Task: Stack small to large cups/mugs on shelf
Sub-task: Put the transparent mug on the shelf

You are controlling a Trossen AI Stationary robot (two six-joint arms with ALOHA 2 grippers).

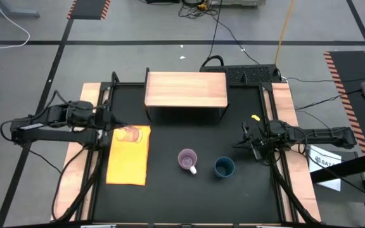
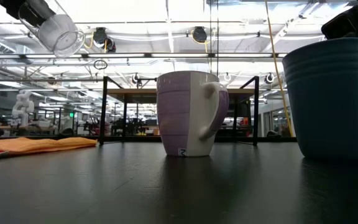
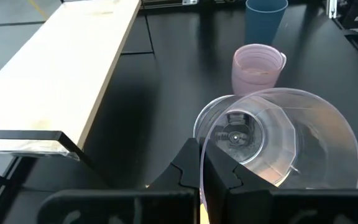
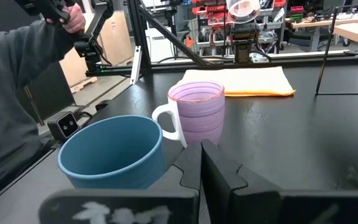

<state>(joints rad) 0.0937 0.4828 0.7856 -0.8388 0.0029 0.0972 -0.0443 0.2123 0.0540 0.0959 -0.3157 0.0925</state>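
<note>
teal cup (image 2: 331, 99) wholly in view near the low view's right edge, glass cup (image 3: 284, 140) hiding part of the mat, person (image 4: 17, 93) cropped at right wrist view's edge

Your two arms are dark, nearly black, built of blocky jointed segments with thin black cables looping off them; the left arm (image 1: 49, 123) and right arm (image 1: 315, 135) match in build. Each wrist ends in two flat, angular black fingers (image 4: 194, 163) with stepped inner edges. The person's sleeve (image 4: 17, 74) is dark grey.
</note>
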